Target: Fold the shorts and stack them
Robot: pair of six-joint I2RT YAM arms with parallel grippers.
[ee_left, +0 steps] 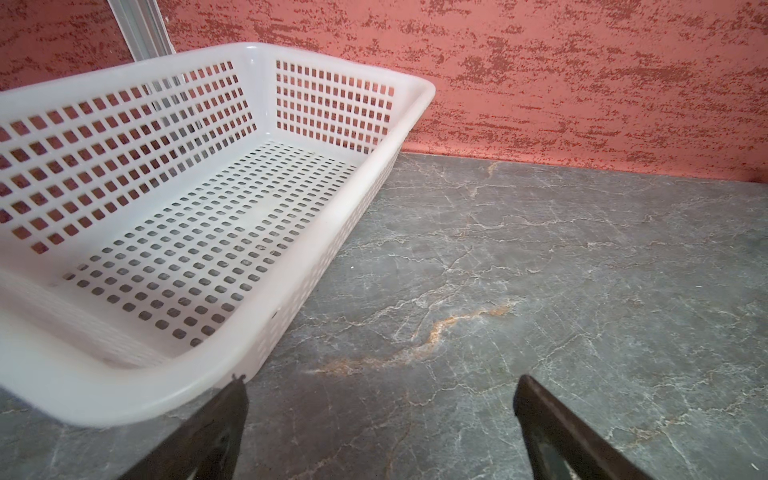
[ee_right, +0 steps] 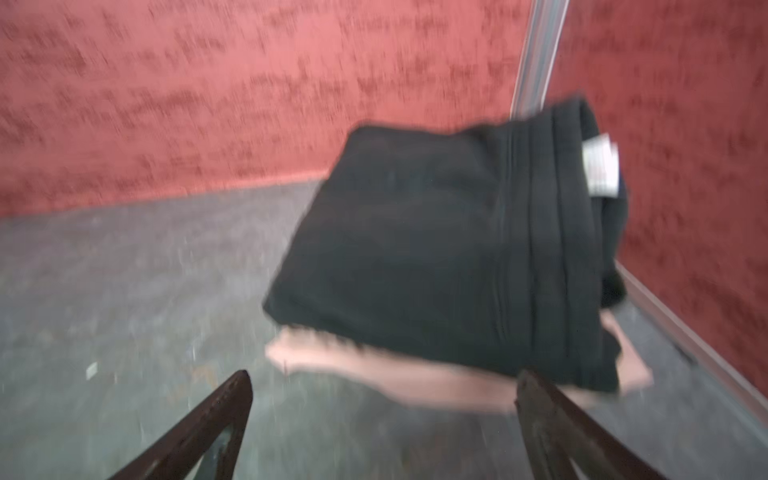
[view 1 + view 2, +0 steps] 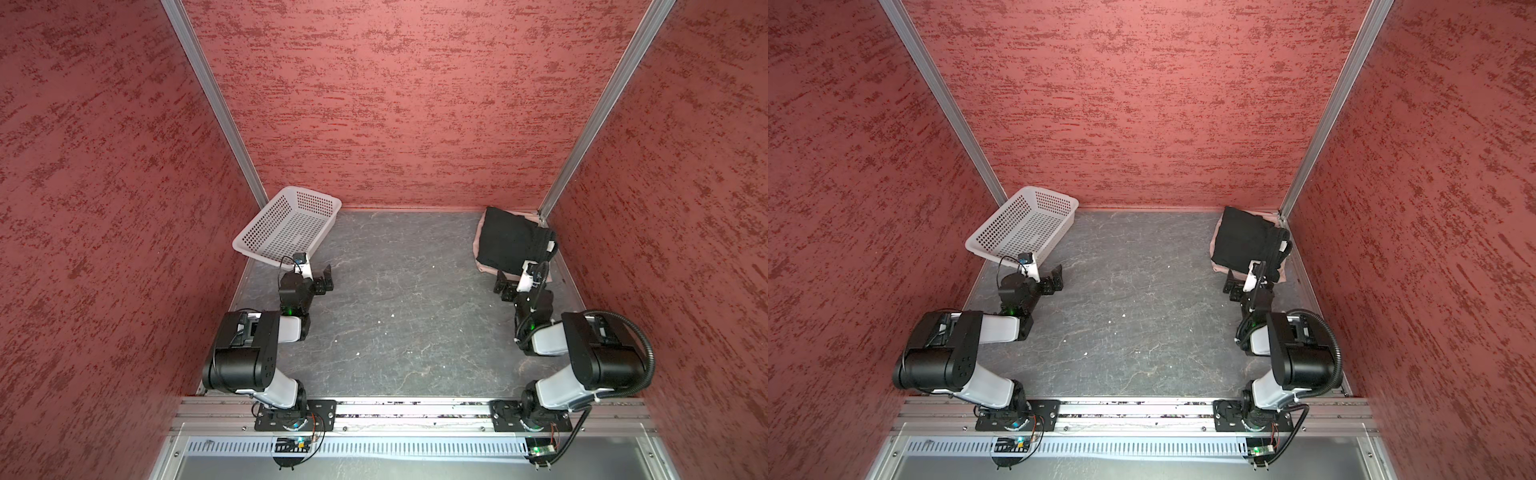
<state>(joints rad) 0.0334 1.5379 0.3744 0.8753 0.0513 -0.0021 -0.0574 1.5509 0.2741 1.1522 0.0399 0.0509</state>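
2 black-and-white arms [image 3: 245,357] with green lights [image 3: 286,309], black cables [image 3: 648,353], dark fingers [image 1: 544,424].

Black shorts [image 3: 513,239]; dusty-pink shorts [image 2: 415,374]; white perforated basket [image 3: 286,224]

The grey table [image 3: 399,316] lies open through its middle, wide enough for either arm to pass. The white basket [image 3: 286,226] blocks the far left corner, just beside the left gripper [image 3: 325,282]. The black shorts [image 3: 513,241], stacked on the pink shorts [image 2: 415,380], fill the far right corner against the red walls [image 3: 415,104], close ahead of the right gripper [image 3: 503,286]
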